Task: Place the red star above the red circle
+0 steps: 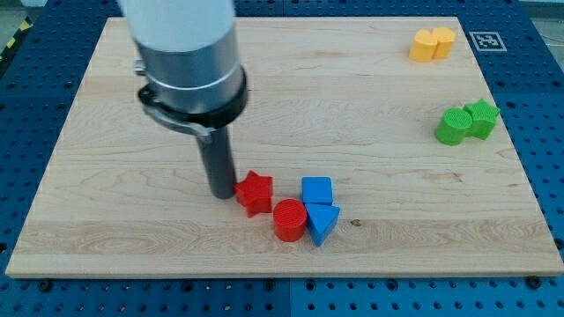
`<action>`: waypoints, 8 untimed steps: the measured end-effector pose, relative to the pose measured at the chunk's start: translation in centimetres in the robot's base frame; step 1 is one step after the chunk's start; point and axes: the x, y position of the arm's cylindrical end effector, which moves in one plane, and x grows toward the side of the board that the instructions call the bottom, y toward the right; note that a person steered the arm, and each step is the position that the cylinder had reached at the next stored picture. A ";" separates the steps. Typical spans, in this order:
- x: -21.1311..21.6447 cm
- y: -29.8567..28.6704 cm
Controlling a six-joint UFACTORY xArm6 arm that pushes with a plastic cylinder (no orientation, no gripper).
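Note:
The red star (255, 192) lies on the wooden board (352, 97) near the view's bottom centre. The red circle (288, 219) sits just below and to the right of it, touching or almost touching. My tip (221, 193) rests on the board right against the star's left side. The rod rises to the grey arm body at the view's top left.
A blue cube (316, 190) and a blue triangular block (322, 222) stand right of the red circle, touching it. Two green blocks (466, 122) sit at the right edge. Two yellow-orange blocks (432, 42) sit at the top right beside a marker tag (484, 40).

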 end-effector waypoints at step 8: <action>-12.0 -1.1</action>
